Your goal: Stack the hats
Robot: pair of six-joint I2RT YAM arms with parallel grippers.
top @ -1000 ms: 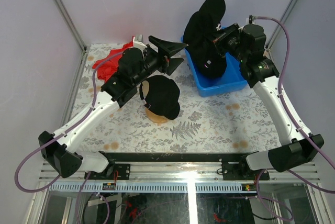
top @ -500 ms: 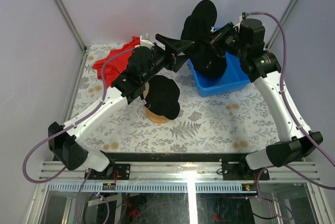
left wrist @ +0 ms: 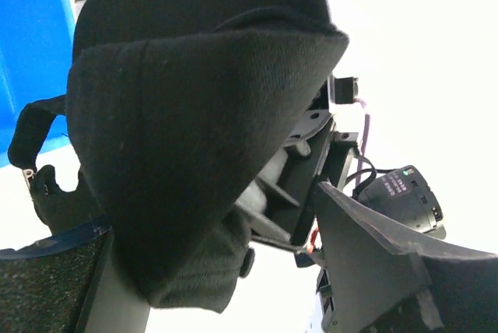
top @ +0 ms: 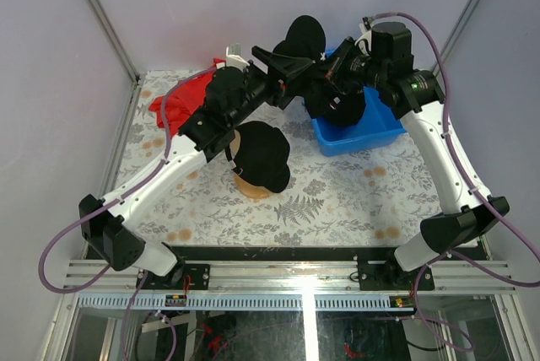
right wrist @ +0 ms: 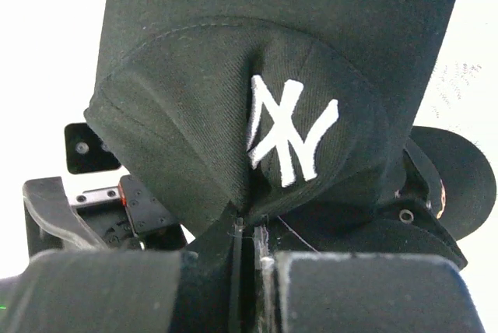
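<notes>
Right gripper (right wrist: 249, 264) pinches the black NY-logo cap (right wrist: 194, 115) above the left edge of the blue bin (top: 364, 135); left gripper (top: 294, 83) gapes beside it. We lose the cap's top past both wrist views' edges. Floral tablecloth (top: 337, 201), pale walls (top: 211, 7).

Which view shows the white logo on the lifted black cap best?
Right wrist: the white logo faces the camera, large and sharp, on the black cap pinched in the right gripper. The top external view shows the cap small, logo not readable. The left wrist shows only plain black fabric, no logo.
</notes>
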